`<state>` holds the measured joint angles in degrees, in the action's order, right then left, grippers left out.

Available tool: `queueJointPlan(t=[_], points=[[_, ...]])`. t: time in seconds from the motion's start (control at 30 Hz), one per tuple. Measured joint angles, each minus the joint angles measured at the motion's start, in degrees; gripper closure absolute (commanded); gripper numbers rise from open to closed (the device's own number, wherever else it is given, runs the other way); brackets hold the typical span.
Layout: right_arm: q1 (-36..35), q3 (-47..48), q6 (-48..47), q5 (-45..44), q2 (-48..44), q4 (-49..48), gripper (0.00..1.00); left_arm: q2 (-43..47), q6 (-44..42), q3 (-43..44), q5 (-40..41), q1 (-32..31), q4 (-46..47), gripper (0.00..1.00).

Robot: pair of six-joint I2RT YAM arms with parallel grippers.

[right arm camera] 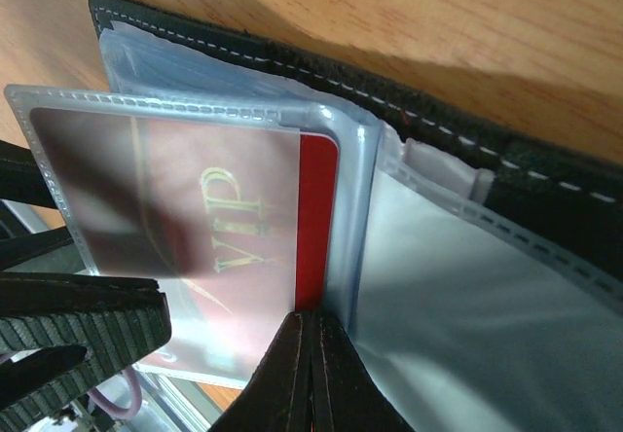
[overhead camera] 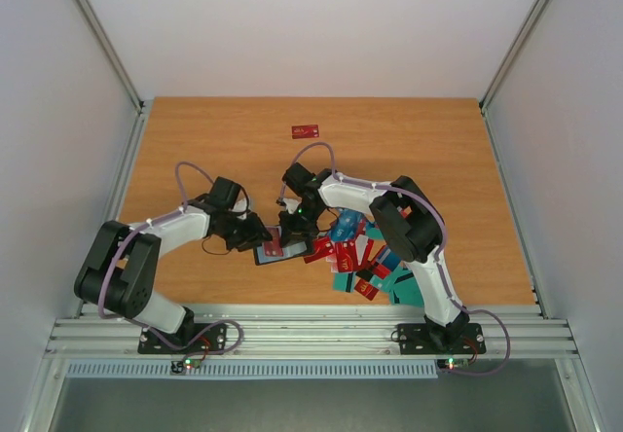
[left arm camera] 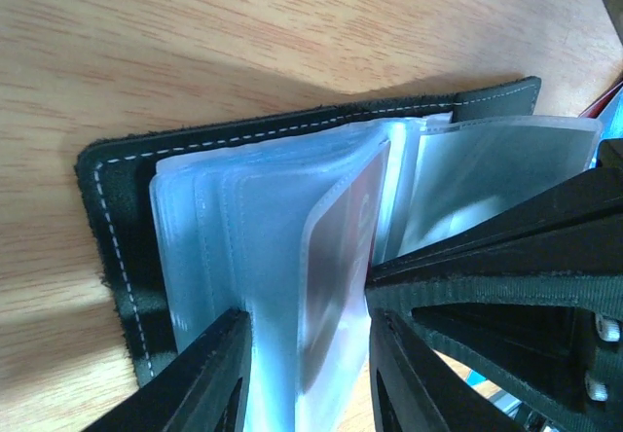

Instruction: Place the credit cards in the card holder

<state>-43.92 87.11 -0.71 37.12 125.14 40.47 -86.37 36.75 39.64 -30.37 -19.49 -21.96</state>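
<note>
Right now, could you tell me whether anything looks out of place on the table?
One red card lies alone at the far side of the table, well apart from the pile. In the holder, the VIP card looks properly in its sleeve.
</note>
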Motion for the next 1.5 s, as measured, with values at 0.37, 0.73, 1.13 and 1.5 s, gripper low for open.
queueJointPlan(t=[0.37, 0.73, 1.13, 1.5], points=[[0.28, 0.02, -0.55, 0.76, 0.17, 0.02, 0.99, -0.13, -0.13, 4.15, 3.93, -1.9, -5.03, 0.69], [0.7, 0.07, -0.76, 1.79, 0.46, 0.07, 0.99, -2.8, -1.22, 8.26, 7.06, -4.02, -8.92, 0.77], [1.25, 0.07, -0.83, 2.25, 0.39, 0.61, 0.99, -4.85, -0.17, 10.4, 4.44, -4.37, -9.27, 1.0], [2.27, -0.39, -0.72, -0.22, -3.67, 4.46, 0.99, -7.85, -4.35, 19.15, 7.43, -4.61, -18.93, 1.0]])
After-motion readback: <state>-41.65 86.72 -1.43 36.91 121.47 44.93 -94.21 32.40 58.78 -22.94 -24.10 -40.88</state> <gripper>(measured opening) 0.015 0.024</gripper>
